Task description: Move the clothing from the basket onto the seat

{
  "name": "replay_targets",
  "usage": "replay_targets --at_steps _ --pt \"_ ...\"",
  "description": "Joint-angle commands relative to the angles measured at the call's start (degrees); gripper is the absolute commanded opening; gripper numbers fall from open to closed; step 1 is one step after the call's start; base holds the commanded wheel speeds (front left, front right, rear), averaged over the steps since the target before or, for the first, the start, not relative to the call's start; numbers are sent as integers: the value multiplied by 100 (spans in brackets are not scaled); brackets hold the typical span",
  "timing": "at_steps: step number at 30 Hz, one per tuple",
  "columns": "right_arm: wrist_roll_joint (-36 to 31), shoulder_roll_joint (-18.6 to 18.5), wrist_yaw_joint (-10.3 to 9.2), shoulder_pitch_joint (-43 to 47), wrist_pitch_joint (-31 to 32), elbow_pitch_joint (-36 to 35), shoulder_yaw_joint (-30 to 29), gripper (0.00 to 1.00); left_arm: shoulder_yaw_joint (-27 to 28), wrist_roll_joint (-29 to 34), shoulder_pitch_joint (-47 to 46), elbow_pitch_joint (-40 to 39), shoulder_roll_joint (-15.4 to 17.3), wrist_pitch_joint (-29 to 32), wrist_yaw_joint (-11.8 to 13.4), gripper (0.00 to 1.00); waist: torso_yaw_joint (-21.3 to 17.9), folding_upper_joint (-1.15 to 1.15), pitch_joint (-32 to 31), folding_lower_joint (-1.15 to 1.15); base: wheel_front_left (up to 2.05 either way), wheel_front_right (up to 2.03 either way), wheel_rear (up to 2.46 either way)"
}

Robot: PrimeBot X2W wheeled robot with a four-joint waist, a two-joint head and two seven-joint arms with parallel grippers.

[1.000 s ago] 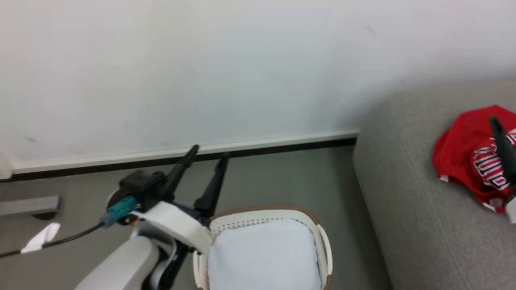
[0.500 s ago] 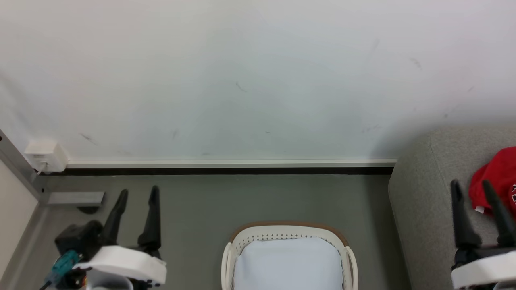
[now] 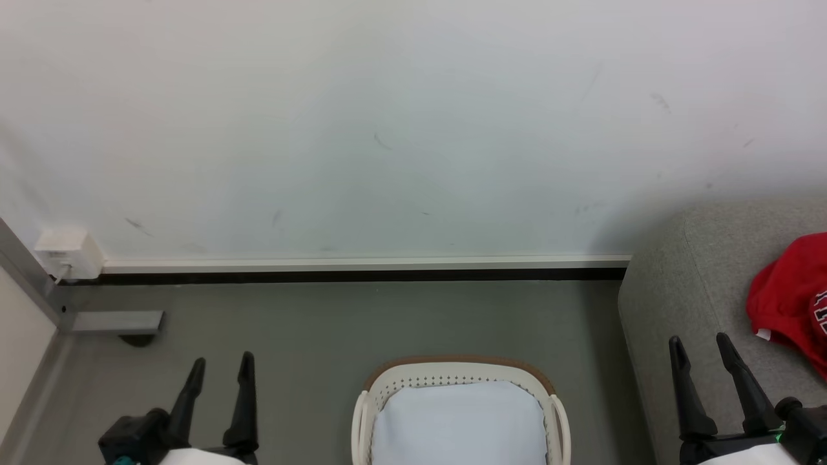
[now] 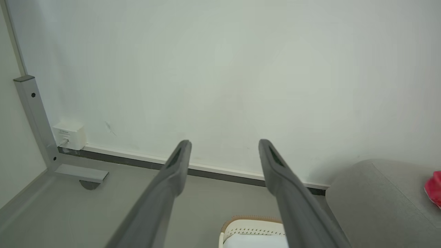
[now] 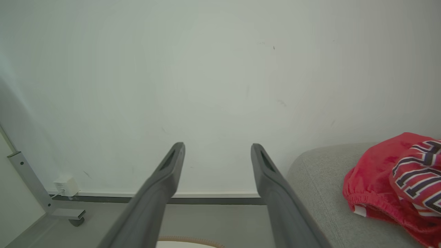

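judged the task done, or all but done. found the basket [image 3: 456, 361] on the floor [image 3: 387, 316] with its pale bottom bare and no red in the part shown; could not see its near end, cut off by the head view's lower edge. found the clothing [image 3: 785, 303] heaped on the sofa [image 3: 685, 284] at the right, well apart from the basket, red with striped lettering in the right wrist view. could not count the pieces in the heap. left nothing to carry, as far as shown, save perhaps a look at the basket's hidden end.

saw the left jaws released, fingers [image 3: 243, 400] spread and holding nothing, low at the left, beside the basket and over the floor. saw the right jaws released too, fingers [image 3: 687, 387] spread and empty, low at the right against the sofa, near the clothing but not touching it.

against a second before: allowed for a turned camera, given the shifted head view. even so, had the left jaws raised beside the basket's rim then, and the right jaws over the clothing. half a second before, with the view almost as now, had both pairs of fingers higher in the picture, the right pair just beside the clothing. drawn back and down since, to the lower corners. same bare basket and same heap on the sofa throughout.
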Motion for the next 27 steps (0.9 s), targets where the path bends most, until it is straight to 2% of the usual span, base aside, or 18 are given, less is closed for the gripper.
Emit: replay_targets --at_steps 1,13,23,24,27 --pt "-56 -19 -13 -76 -41 71 25 100 120 185 -1 37 -86 -1 -118 100 10 0 6 0 0 0 0" --pt "-51 17 -13 -145 -42 81 72 100 567 717 -73 203 -452 -2 -548 100 -36 0 9 0 0 0 0" --pt "-37 30 -13 -176 -43 85 73 100 792 953 -112 345 -624 -2 -749 100 -60 0 -15 0 0 0 0" --pt "-23 52 0 -109 -24 99 71 0 773 898 -75 338 -641 1 -737 0 -61 0 -14 0 0 0 0" --pt "59 97 0 -29 11 197 69 0 789 812 -27 478 -681 47 -741 0 -59 0 -13 0 0 0 0"
